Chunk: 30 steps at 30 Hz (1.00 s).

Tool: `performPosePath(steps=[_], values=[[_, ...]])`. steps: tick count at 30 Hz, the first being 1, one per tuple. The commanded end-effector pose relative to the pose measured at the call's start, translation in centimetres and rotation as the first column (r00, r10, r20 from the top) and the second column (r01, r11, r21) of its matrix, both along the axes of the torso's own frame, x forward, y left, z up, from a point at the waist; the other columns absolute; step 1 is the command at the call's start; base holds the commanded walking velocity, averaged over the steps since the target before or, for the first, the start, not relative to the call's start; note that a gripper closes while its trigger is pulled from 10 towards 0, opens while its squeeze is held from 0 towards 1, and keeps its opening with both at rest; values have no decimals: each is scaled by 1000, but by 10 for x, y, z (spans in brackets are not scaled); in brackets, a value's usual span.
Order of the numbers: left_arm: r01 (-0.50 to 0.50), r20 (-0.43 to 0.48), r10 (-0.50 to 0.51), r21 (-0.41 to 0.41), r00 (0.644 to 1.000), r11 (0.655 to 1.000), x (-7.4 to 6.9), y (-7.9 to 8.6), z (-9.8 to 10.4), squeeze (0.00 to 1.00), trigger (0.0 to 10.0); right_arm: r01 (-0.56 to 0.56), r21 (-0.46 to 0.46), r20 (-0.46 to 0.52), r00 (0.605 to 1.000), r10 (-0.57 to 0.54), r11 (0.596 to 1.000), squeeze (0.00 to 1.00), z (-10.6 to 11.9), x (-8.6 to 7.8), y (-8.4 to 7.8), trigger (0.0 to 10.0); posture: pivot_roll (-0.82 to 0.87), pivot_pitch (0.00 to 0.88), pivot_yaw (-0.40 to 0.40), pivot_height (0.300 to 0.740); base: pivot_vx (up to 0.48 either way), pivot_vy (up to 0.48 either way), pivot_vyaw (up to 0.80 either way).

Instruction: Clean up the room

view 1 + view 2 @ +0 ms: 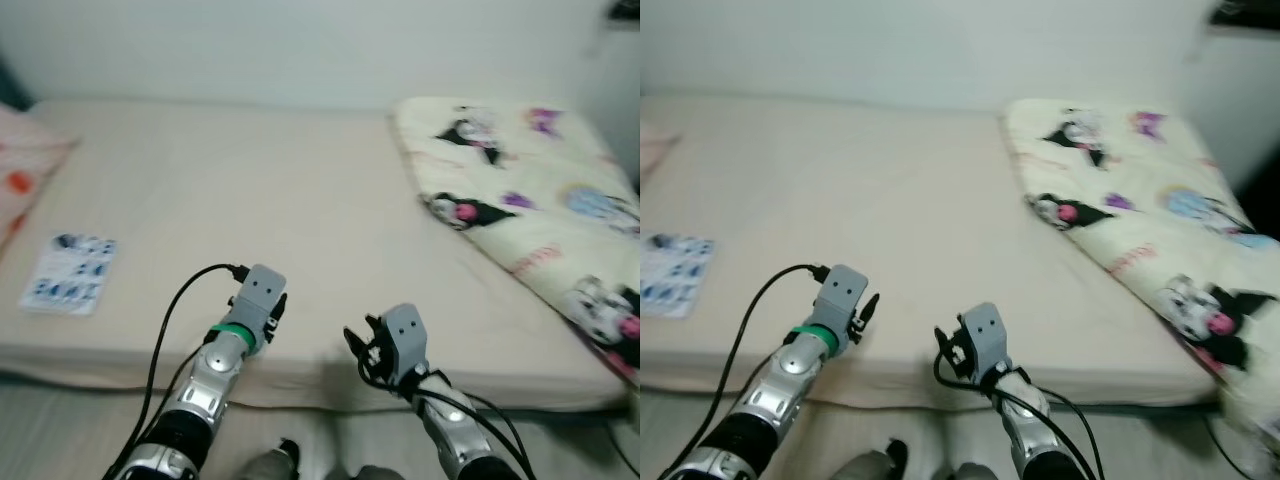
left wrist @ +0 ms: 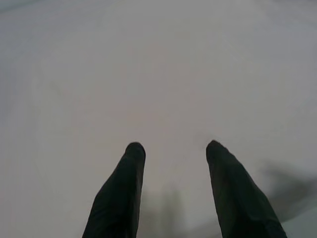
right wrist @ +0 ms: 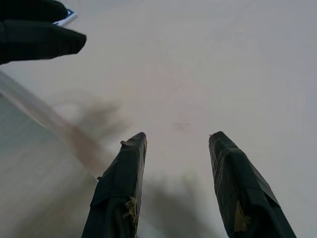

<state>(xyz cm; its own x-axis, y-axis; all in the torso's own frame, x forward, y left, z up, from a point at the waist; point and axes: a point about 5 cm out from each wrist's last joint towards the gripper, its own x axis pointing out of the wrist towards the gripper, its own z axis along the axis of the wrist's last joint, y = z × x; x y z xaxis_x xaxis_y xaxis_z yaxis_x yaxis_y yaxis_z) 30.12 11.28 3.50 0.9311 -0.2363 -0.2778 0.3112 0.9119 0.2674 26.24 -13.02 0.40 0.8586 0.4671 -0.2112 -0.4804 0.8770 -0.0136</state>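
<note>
While both arms reach over the near edge of the bed [image 1: 250, 200], the left gripper [image 2: 171, 151] hovers above the bare beige sheet with its fingers apart and nothing between them. The right gripper [image 3: 176, 141], just beside it, is likewise spread and empty. A cartoon-printed blanket [image 1: 530, 210] lies bunched on the bed's right side. A blue-and-white printed sheet [image 1: 70, 272] rests flat near the left edge, beside a pink-patterned pillow [image 1: 22, 165].
</note>
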Motion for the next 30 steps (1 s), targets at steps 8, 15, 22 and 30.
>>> performPosePath(steps=[8,15,22,30], values=[[23,12,-23,-20,1000,1000,1,-5,3,0,10000,79,67,-30,997,-77,995,0,-1,2,-5,10000,-1,0,25,740,0,0,0],[19,7,-19,-16,1000,1000,1,-5,2,0,10000,83,67,-33,996,-81,994,0,-2,1,-7,10000,-1,0,24,740,0,0,0],[24,21,-24,-10,1000,1000,0,-5,2,0,10000,81,69,-35,996,-78,994,0,-2,0,-6,10000,-1,0,23,740,0,0,0],[25,30,-25,-13,999,1000,0,-5,3,0,10000,79,71,-39,996,-77,994,0,-3,-2,-7,10000,-3,0,22,740,0,-165,0]])
